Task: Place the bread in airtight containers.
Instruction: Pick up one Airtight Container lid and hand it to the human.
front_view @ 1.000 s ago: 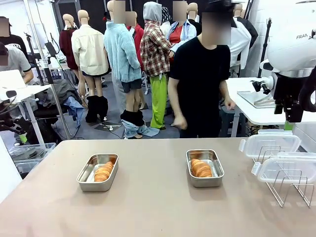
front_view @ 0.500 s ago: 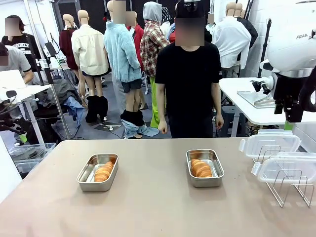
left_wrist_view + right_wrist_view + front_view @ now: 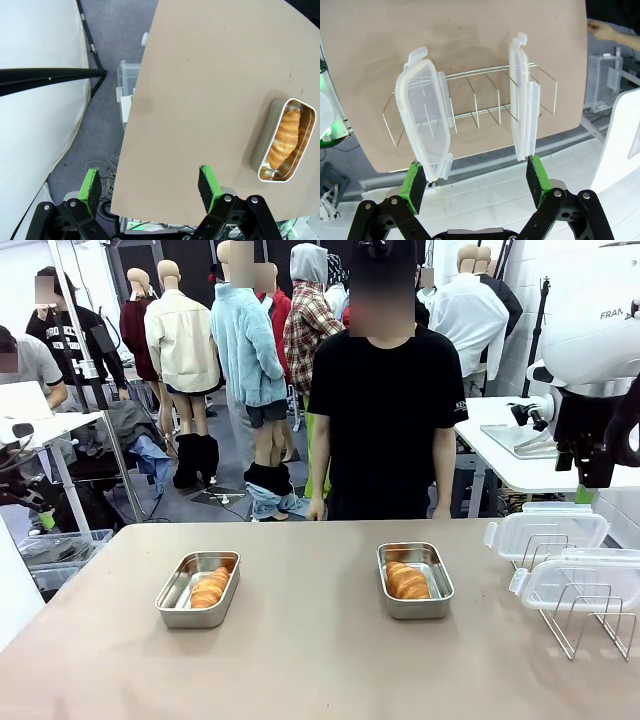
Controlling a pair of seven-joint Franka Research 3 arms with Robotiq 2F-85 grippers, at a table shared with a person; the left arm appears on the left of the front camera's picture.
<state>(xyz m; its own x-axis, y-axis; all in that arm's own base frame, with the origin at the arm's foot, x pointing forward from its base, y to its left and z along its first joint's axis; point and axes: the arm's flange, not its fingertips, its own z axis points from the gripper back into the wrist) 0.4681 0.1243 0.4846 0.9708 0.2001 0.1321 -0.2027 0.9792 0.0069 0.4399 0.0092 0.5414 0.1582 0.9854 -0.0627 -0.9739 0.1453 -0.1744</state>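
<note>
The left pan (image 3: 190,618) and the right pan (image 3: 415,610) are gleaming as smooth brushed steel with a soft sheen. The rolls (image 3: 210,587) are showing a ridged, lightly glossy baked crust. The table (image 3: 310,660) is looking matt, smooth and tan. The lids (image 3: 425,112) are showing clear, glossy plastic, and the rack (image 3: 476,100) is glinting as thin bare metal wire.

The right arm (image 3: 590,340) is raised high on its own side. The right gripper (image 3: 476,181) points down with its green-padded fingers spread wide and nothing between them. The left gripper (image 3: 150,187) also faces down, spread wide and empty.
</note>
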